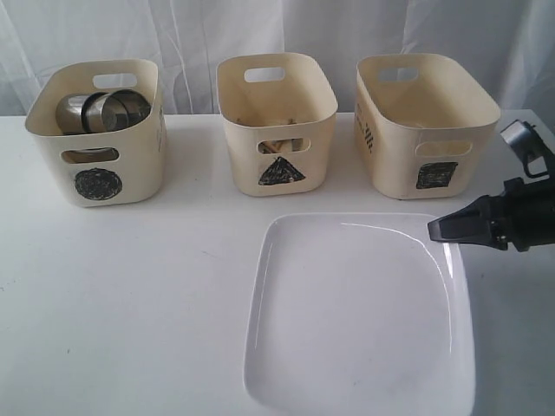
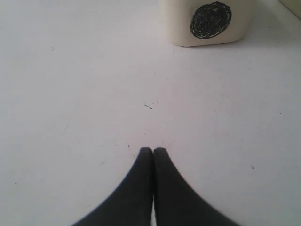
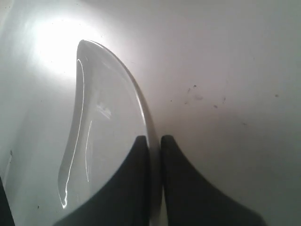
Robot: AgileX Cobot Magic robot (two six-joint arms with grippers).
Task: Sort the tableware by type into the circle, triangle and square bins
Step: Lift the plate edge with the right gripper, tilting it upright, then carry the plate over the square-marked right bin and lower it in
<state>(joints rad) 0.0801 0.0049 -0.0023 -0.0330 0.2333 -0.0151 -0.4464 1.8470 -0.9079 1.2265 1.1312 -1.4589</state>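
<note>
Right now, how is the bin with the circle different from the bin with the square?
The circle bin stands at the left of the exterior view, the square bin at the right. The circle bin holds shiny steel cups; no tableware shows inside the square bin. The circle bin bears a black circle, the square bin a black square. Both are cream tubs with cut-out handles.

The right gripper is matte black, a wedge that tapers to a blunt tip, with a grey angular bracket behind it. In the wrist views the left gripper and right gripper each show two smooth black fingers, broad at the base and curving in to rounded tips.
</note>
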